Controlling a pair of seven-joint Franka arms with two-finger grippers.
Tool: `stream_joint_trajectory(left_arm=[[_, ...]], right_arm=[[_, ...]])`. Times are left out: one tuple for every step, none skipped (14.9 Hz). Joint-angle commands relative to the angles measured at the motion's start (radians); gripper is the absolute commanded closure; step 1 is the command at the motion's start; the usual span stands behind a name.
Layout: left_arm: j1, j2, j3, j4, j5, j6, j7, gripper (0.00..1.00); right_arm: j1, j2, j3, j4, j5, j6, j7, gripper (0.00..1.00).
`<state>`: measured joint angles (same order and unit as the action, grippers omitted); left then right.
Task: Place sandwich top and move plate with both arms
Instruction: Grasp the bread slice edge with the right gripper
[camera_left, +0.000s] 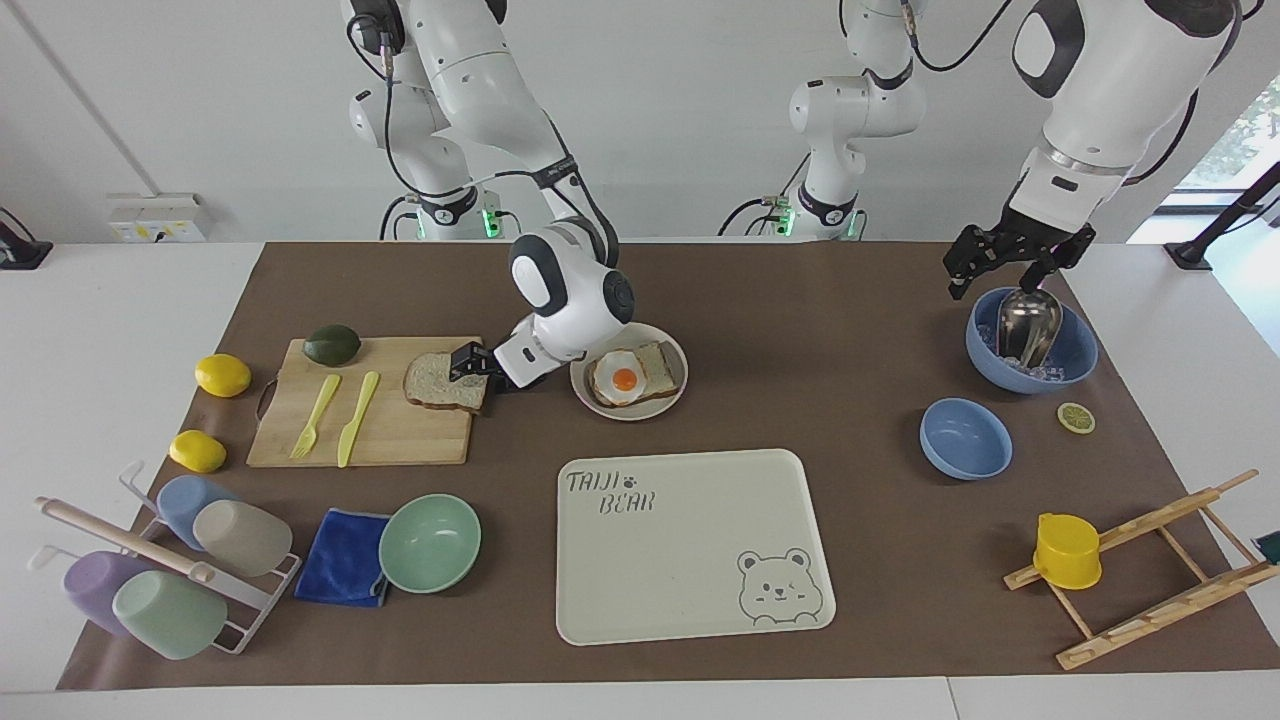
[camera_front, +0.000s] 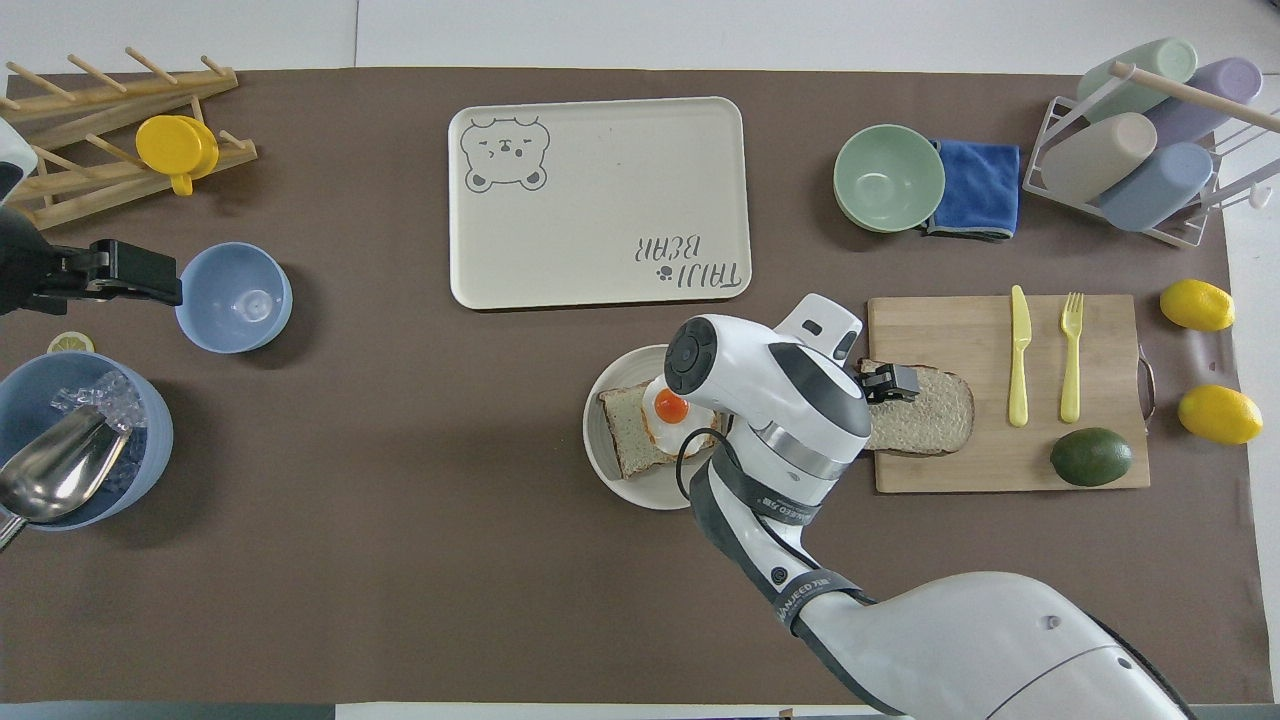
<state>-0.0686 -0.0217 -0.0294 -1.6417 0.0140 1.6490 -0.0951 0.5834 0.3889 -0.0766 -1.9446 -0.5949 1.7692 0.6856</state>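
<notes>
Table (camera_left: 800, 330): covered by a brown mat.
Plate (camera_left: 672, 400): set mid-table, egg-topped slice (camera_left: 630, 375) carried.
Sandwich top (camera_left: 435, 380): laid on the cutting board's (camera_left: 400, 430) corner nearest the plate.
Right gripper (camera_left: 468, 364): positioned at the slice's edge; grip cannot be told.
Left gripper (camera_left: 1010, 262): held open near the small blue bowl, waiting.
Risk: bread could be pushed off the board by a shallow pinch.

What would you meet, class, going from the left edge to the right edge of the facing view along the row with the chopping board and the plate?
Lemon → chopping board → sandwich top → right gripper → plate → ice bowl.
</notes>
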Motion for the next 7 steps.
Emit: stream_joint_trajectory(left_arm=[[0.007, -0.023, -0.004, -0.02, 0.0, -0.012, -0.008, 0.0], [0.007, -0.023, -0.004, -0.02, 0.0, -0.014, -0.008, 0.0], [0.007, -0.023, -0.004, -0.02, 0.0, -0.012, -0.008, 0.0], [0.007, -0.023, -0.004, -0.02, -0.002, -0.012, -0.008, 0.0], [0.007, -0.023, -0.004, -0.02, 0.0, -0.012, -0.008, 0.0], [0.007, -0.023, -0.004, -0.02, -0.002, -0.012, -0.009, 0.0], [0.007, -0.023, -0.004, -0.02, 0.0, -0.012, -0.009, 0.0]], right_arm=[[-0.007, -0.031, 0.005, -0.037, -0.025, 0.007, 0.017, 0.36], [-0.007, -0.031, 0.005, -0.039, -0.025, 0.007, 0.017, 0.41], [-0.007, -0.036, 0.005, -0.043, -0.025, 0.007, 0.017, 0.42], [-0.005, -0.036, 0.005, -0.049, -0.025, 0.01, 0.02, 0.42], [-0.005, -0.038, 0.005, -0.05, -0.025, 0.009, 0.02, 0.42], [-0.005, -0.038, 0.005, -0.05, -0.025, 0.009, 0.02, 0.42], [-0.005, -0.038, 0.005, -0.05, -0.025, 0.01, 0.02, 0.42]])
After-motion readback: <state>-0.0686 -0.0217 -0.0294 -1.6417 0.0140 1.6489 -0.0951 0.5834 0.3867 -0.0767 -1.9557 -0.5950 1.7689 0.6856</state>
